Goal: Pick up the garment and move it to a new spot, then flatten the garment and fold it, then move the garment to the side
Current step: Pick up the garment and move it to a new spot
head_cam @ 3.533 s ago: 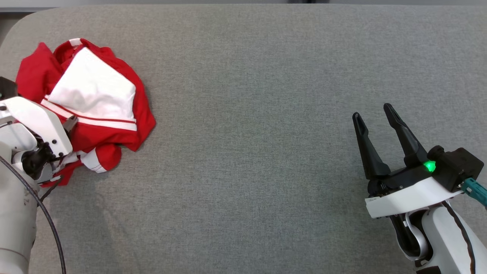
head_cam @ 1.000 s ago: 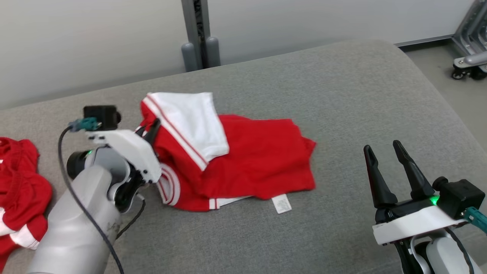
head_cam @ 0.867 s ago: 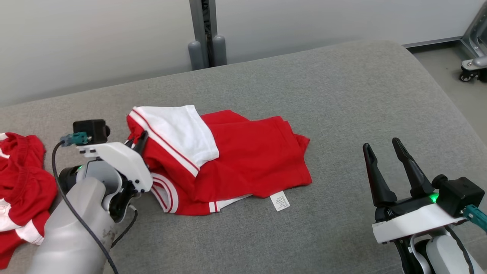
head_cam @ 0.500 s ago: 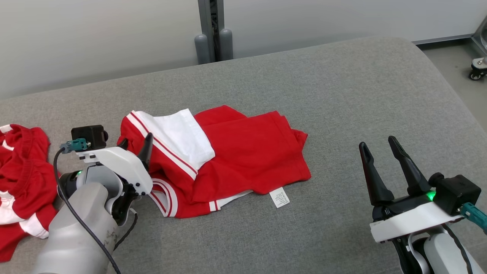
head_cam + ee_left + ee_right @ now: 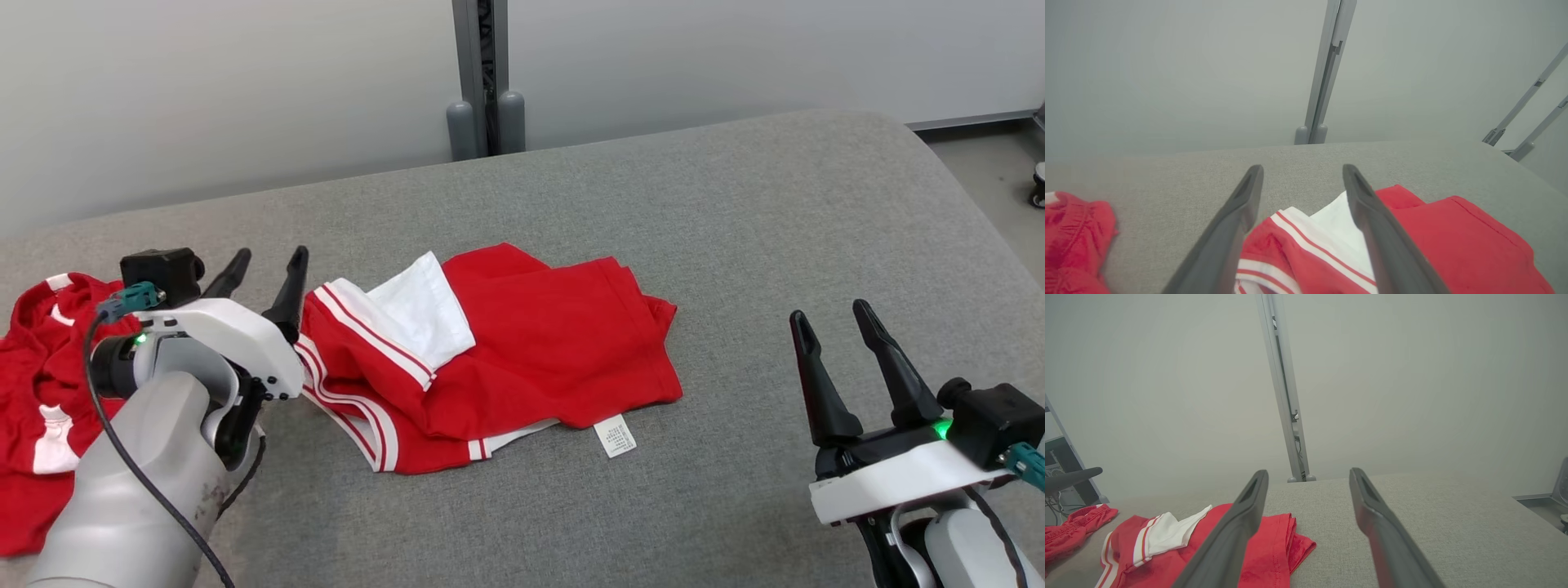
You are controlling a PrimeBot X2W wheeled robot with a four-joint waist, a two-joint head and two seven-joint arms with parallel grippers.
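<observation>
The left gripper (image 5: 272, 254) hovers at the left of the head view, its two dark fingers spread apart and holding nothing, just beside the striped edge of a crumpled red-and-white garment (image 5: 563, 343). The garment lies bunched in the middle of the frame on a grey padded table (image 5: 735, 229). A white panel is folded over its upper left part and a care label (image 5: 618, 435) pokes out at the lower hem.

The pale left forearm climbs from the lower left corner, with the wrist tipped so the fingers point toward the top of the frame. At the lower right, the right gripper (image 5: 828, 311) stands with its fingers also apart and empty, well clear of the cloth.

The garment appears placed and ready for flattening. That step would go best with each gripper pinching a single layer at opposite edges and drawing outward, low over the table, so the folded white panel opens rather than drags. A second red garment (image 5: 41, 384) sits heaped at the far left, near enough to snag.
</observation>
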